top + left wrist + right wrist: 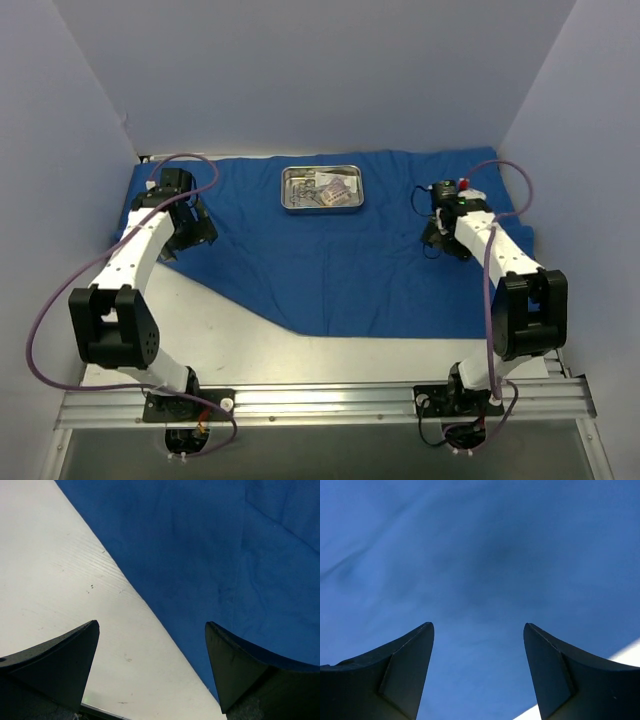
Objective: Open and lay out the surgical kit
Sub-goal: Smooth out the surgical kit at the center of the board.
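The blue cloth wrap lies spread open over the table. The small steel tray sits on it at the back centre, with silver instruments and clear packets piled inside. My left gripper is open and empty above the cloth's left edge; its wrist view shows the cloth edge running diagonally over the white table. My right gripper is open and empty above the right part of the cloth.
The white tabletop is bare at the front left, where the cloth's edge runs diagonally. Pale walls close in the back and both sides. A metal rail runs along the front by the arm bases.
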You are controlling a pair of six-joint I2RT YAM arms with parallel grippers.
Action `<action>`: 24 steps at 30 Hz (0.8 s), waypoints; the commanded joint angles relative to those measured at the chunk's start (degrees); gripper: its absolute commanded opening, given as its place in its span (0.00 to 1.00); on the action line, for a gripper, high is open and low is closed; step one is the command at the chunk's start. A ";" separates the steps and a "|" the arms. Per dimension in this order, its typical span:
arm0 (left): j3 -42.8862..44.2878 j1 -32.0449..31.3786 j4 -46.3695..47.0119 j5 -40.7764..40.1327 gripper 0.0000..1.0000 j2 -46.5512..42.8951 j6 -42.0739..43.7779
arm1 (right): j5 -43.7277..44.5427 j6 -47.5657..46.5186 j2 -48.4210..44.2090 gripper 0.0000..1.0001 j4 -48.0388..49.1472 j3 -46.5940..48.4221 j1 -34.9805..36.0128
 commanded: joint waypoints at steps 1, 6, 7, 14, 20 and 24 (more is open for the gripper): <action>6.57 -0.40 0.60 -0.54 0.96 3.96 -3.94 | -6.61 -5.28 -0.87 0.68 5.07 -2.20 6.91; 18.79 -0.40 -3.44 -6.51 0.98 15.20 -9.04 | -11.10 -10.13 -4.28 0.68 9.21 -6.93 15.97; 20.98 -0.40 -3.70 -7.65 0.99 16.96 -9.92 | -11.72 -10.39 -5.25 0.68 10.96 -7.64 18.07; 44.97 0.39 -11.61 -12.84 0.93 37.60 -13.26 | -12.25 -13.11 -11.59 0.69 13.96 -12.21 24.77; 59.84 0.57 -14.60 -12.24 0.81 51.05 -10.37 | -14.27 -13.21 -12.82 0.69 15.02 -13.19 25.91; 62.05 0.92 -14.26 -11.97 0.71 54.42 -8.70 | -14.36 -14.00 -11.95 0.68 15.55 -12.75 26.79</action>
